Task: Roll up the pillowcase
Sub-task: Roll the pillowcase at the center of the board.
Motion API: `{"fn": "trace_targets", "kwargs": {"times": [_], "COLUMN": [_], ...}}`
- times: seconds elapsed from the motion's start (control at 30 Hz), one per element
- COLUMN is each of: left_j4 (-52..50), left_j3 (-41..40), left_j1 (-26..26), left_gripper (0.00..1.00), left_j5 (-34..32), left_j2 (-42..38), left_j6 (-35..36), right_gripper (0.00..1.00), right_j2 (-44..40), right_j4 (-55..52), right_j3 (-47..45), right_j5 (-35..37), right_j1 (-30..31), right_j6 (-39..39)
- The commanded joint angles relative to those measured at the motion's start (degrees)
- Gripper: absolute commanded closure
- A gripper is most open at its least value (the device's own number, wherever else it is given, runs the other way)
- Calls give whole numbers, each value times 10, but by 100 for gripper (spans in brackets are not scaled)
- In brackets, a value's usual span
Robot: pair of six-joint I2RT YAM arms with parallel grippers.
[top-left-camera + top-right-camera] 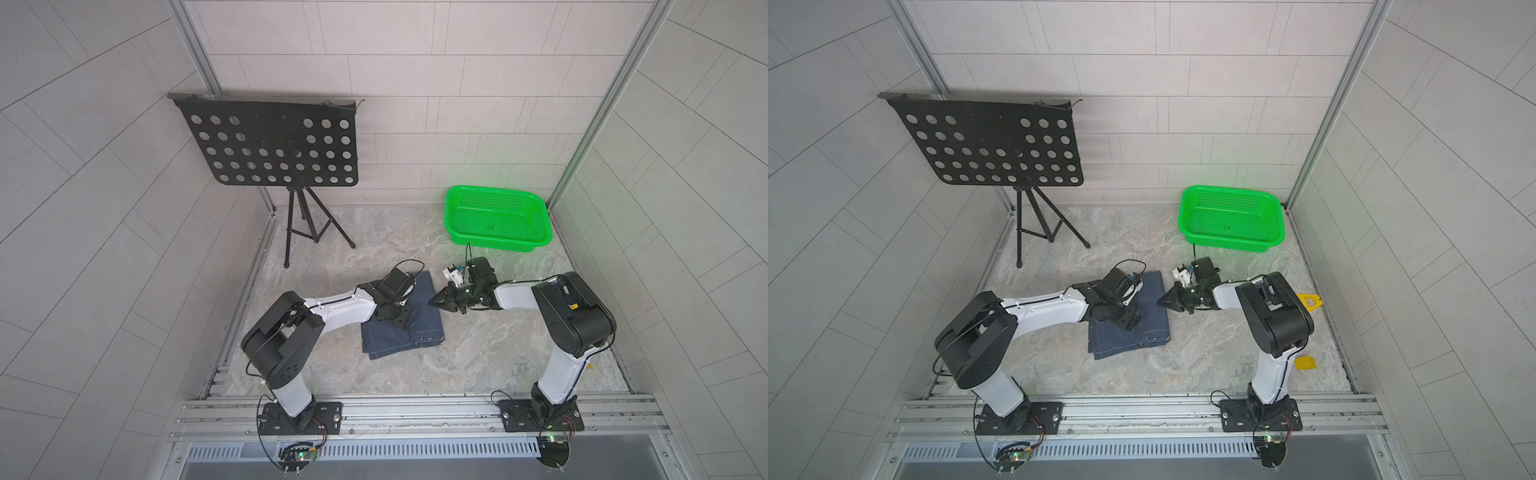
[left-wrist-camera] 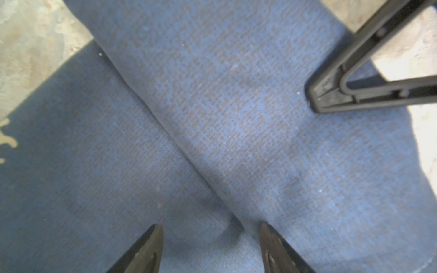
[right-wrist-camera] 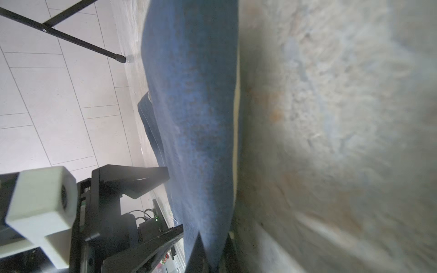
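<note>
The pillowcase [image 1: 424,328] [image 1: 1152,328], a dark blue cloth folded over on itself, lies mid-table between the two arms. My left gripper [image 1: 404,319] [image 1: 1130,319] points down onto its middle. In the left wrist view it [image 2: 211,232] is open, its fingertips [image 2: 156,238] resting on the cloth either side of a fold ridge [image 2: 189,151]. My right gripper [image 1: 433,302] [image 1: 1160,302] reaches in low from the right. It [image 3: 212,250] is shut on the pillowcase's [image 3: 191,118] right edge, which runs up from between the fingers.
A black perforated music stand [image 1: 270,141] on a tripod [image 1: 307,224] stands at the back left. A green plastic basket [image 1: 496,218] sits at the back right. Two yellow pieces [image 1: 1308,301] [image 1: 1305,363] lie by the right arm. Walls close in three sides.
</note>
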Motion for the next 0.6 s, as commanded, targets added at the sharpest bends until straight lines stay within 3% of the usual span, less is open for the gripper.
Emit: {"fn": "trace_targets", "kwargs": {"times": [0.0, 0.07, 0.27, 0.47, 0.57], "left_j4": [-41, -55, -62, -58, -58], "left_j3": [23, 26, 11, 0, -4], "left_j1": [0, 1, 20, 48, 59], "left_gripper": [26, 25, 24, 24, 24], "left_j5": [5, 5, 1, 12, 17], "left_j2": [-33, -48, -61, -63, -63], "left_j6": [-2, -2, -2, -3, -2], "right_gripper": [94, 95, 95, 87, 83], "right_j2": [-51, -70, -95, -105, -89], "right_j4": [-163, -276, -440, -516, -550], "right_j3": [40, 72, 136, 186, 219], "right_j5": [60, 117, 278, 426, 465], "right_j1": [2, 1, 25, 90, 118], "right_j6": [-109, -170, -214, -188, -180]}}
